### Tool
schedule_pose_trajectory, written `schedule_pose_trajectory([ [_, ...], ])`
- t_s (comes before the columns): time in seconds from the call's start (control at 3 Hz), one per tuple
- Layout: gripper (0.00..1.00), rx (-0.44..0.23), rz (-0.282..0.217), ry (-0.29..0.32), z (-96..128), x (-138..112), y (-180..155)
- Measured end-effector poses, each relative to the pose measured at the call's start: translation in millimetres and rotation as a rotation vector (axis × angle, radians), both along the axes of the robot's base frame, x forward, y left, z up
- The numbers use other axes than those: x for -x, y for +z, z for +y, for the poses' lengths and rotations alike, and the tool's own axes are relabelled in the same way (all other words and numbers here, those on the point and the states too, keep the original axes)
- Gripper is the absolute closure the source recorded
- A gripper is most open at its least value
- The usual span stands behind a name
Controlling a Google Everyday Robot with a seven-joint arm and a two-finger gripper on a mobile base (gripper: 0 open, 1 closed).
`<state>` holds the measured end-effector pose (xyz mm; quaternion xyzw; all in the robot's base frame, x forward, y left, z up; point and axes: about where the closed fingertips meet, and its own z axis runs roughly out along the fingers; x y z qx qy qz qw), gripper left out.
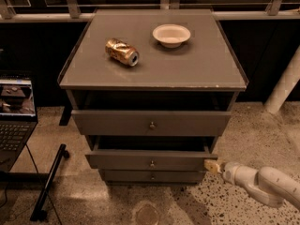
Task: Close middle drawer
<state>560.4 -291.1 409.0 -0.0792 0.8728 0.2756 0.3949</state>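
The middle drawer [117, 160] is a grey flat front with a small dark knob [152, 163]. It stands a short way out of the grey cabinet, with a dark gap showing above its front. My gripper [212, 165], pale-tipped on a white arm [262, 184], comes in from the lower right. Its tip is at the right end of the middle drawer's front, touching or nearly touching it.
The top drawer [117, 122] also stands slightly out; the bottom drawer [122, 176] is in. A crushed can [122, 52] and a white bowl [171, 34] lie on the cabinet top [197, 64]. A laptop [16, 111] and a black bar [49, 182] are at left, a white post [283, 86] at right.
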Motion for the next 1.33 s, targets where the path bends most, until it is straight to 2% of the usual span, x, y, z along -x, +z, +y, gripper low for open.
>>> schedule_pose_trajectory([
  [0.67,1.00,0.017,-0.081,0.001,16.6,-48.4,24.6],
  [1.0,1.00,0.024,-0.114,-0.005,21.6,-62.7,35.8],
  [1.33,1.00,0.033,-0.091,0.026,22.9,-53.7,33.4],
])
